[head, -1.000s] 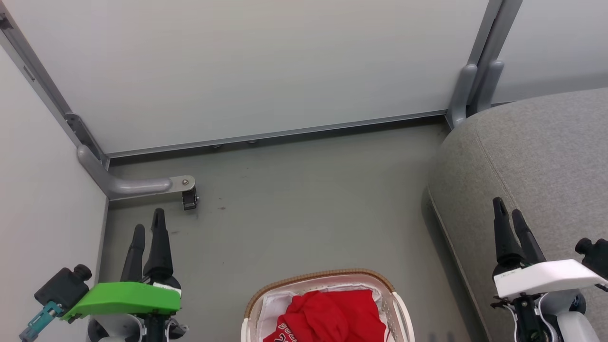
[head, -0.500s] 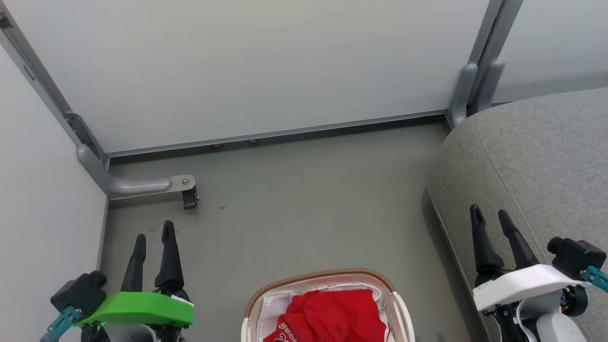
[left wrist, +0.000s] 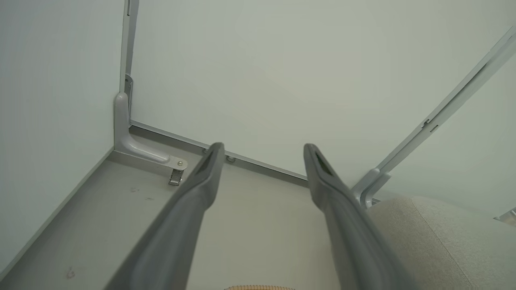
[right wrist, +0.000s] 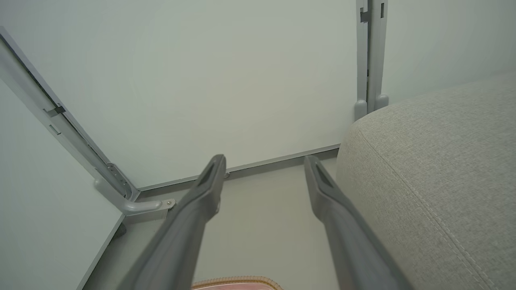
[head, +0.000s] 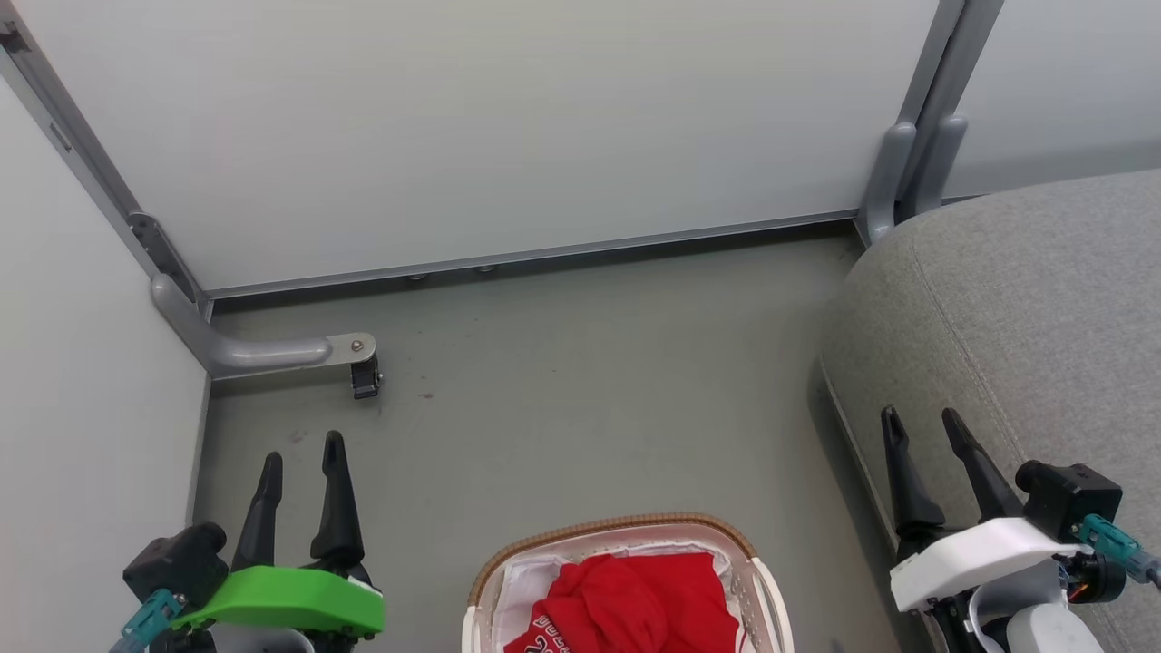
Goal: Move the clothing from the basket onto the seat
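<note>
Clothing (head: 635, 603) inside basket (head: 617, 529)

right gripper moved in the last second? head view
Yes. The right gripper has slid down and left in the head view, toward the near edge of the seat, which itself has barely shifted.

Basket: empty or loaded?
Loaded. Red clothing lies bunched inside the basket; none lies on the visible part of the seat.

We saw the basket (head: 617, 522) and clothing (head: 635, 599) cut off by the bottom edge; the seat (head: 1025, 299) ran past the right edge.
</note>
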